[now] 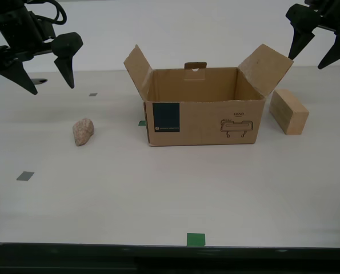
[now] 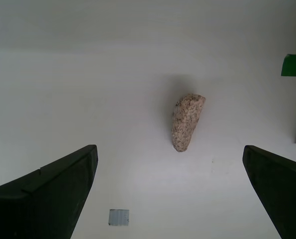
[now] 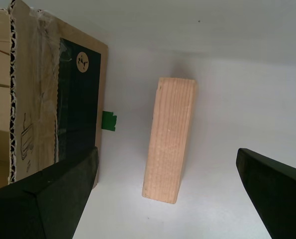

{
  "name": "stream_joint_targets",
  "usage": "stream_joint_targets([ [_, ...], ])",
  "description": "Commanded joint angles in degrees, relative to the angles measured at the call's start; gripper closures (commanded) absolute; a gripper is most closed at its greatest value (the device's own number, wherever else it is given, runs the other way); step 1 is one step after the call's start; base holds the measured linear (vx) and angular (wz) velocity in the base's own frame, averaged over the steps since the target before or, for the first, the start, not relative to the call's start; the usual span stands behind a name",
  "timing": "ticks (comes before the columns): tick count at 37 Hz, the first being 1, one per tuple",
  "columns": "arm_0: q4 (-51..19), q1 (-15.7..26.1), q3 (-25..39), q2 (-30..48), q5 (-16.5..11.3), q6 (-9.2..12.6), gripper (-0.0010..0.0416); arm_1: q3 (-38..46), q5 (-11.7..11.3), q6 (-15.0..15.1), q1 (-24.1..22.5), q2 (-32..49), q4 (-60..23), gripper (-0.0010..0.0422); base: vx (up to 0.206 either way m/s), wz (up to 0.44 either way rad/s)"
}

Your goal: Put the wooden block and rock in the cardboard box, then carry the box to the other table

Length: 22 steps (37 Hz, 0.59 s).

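Note:
The cardboard box [image 1: 204, 120] stands open in the middle of the white table [image 1: 158, 194], flaps up, its visible inside showing nothing. The rock [image 1: 83, 132] lies on the table toward the exterior view's left. My second gripper [image 1: 51, 88] hangs open above and behind it; its wrist view shows the rock [image 2: 187, 122] between the spread fingers [image 2: 48, 199]. The wooden block [image 1: 289, 111] lies beside the box on the exterior view's right. My first gripper [image 1: 308, 61] hovers open above it, and the block [image 3: 168, 139] and the box wall [image 3: 53, 99] show in its wrist view.
Green tape squares [image 1: 195, 239] and a grey one [image 1: 25, 176] mark the tabletop. The table's front edge [image 1: 170, 245] runs along the bottom of the exterior view. A green tape piece [image 3: 109, 121] sits at the box's foot near the block.

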Motion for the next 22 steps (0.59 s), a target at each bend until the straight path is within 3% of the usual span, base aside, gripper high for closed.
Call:
stream_joint_targets([
  [1,0.1,0.2,-0.1,0.0,-0.3,-0.2,0.0019,0.0,-0.1,0.2,0.0,1.4,1.1,0.0012,0.0,0.0],
  [22,8.5,0.5,-10.3,0.0,-0.3,-0.2,0.0019,-8.1,-0.1,0.2,-0.3,5.8,10.5,0.0012,0.0,0.0],
])
